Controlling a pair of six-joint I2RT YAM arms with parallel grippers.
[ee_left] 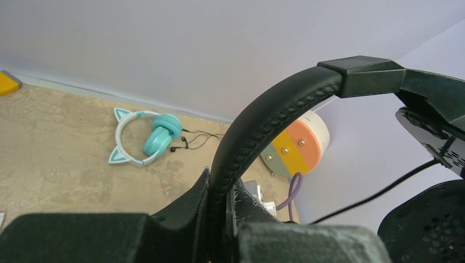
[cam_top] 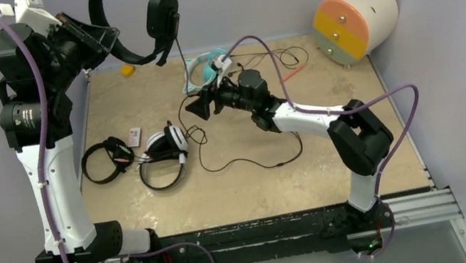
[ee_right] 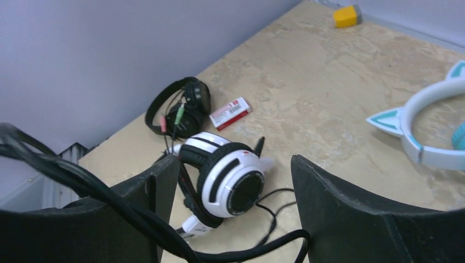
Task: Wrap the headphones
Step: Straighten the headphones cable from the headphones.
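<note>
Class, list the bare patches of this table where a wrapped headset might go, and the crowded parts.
Bare: the near strip between the white-and-black headset and the right arm's base; the back-left patch between the yellow block and the teal headset. Crowded: the left edge by the small black headset, and the centre where the loose cable lies.

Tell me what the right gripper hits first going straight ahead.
Likely the white headset, dead ahead of the right gripper; a black cable lying nearer may catch first, depth unclear.
</note>
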